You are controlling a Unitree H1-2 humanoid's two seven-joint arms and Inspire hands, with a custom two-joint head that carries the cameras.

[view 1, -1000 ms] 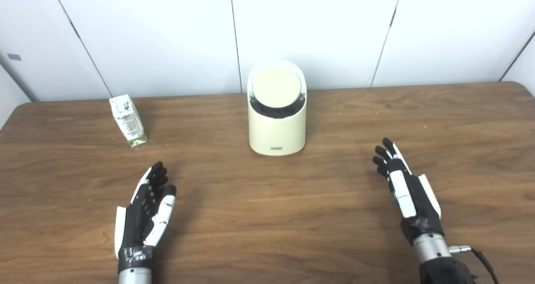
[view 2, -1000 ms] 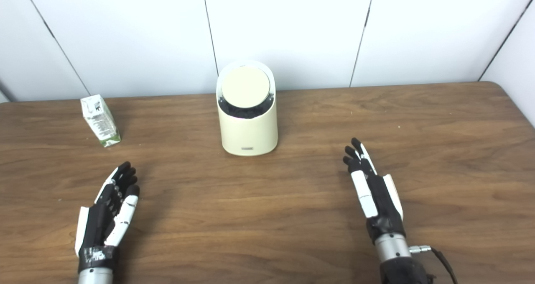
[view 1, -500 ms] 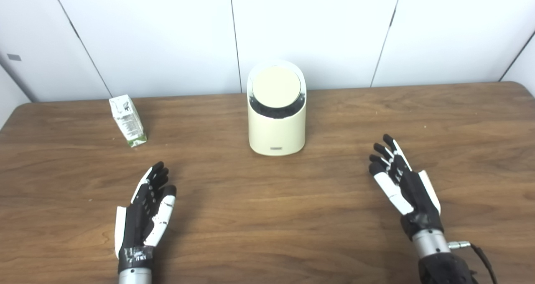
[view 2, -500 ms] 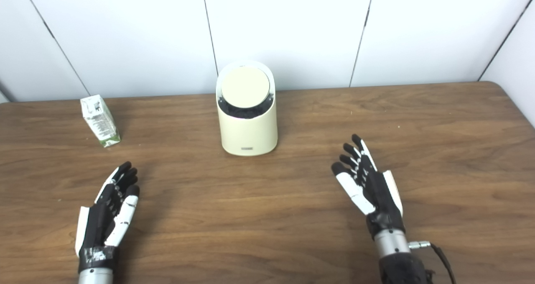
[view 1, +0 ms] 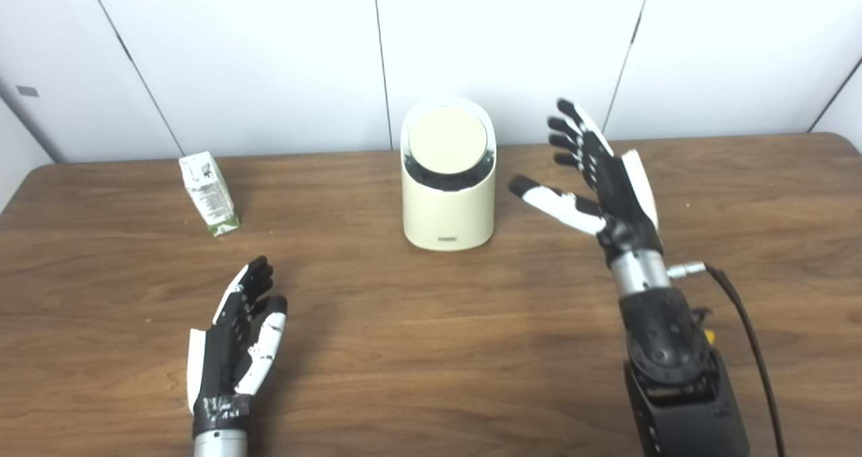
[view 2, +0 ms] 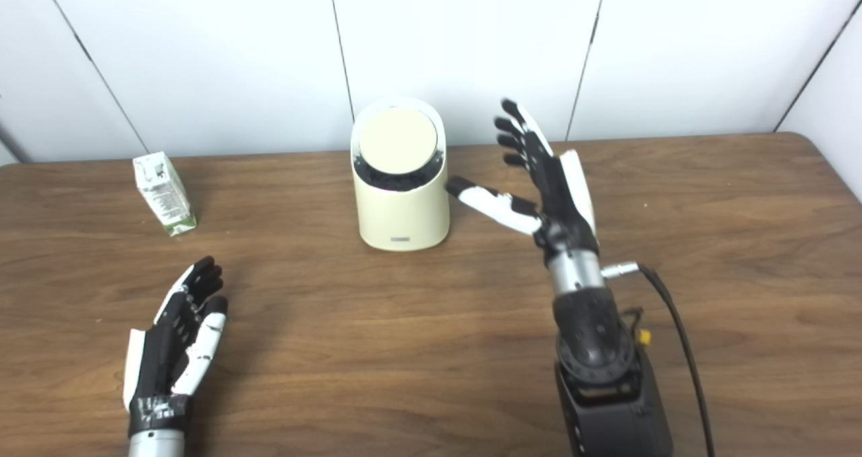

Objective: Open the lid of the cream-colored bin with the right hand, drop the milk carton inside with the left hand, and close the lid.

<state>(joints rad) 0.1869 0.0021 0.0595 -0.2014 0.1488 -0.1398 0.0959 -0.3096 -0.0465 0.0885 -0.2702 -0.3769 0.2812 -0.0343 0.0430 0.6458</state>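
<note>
Left-eye feed: my right hand [view 1: 609,174] is raised beside the cream bin [view 1: 448,204], fingers spread, holding nothing; lid [view 1: 447,138] shut. Right-eye feed: left hand [view 2: 174,339] empty, fingers apart, low over the counter [view 2: 404,349]; milk carton [view 2: 165,194] stands far left.

No text can be read. The bin [view 1: 448,194] has a small dark label low on its near face, and the carton [view 1: 209,193], far left on the desk, carries print, both too small to make out.
</note>
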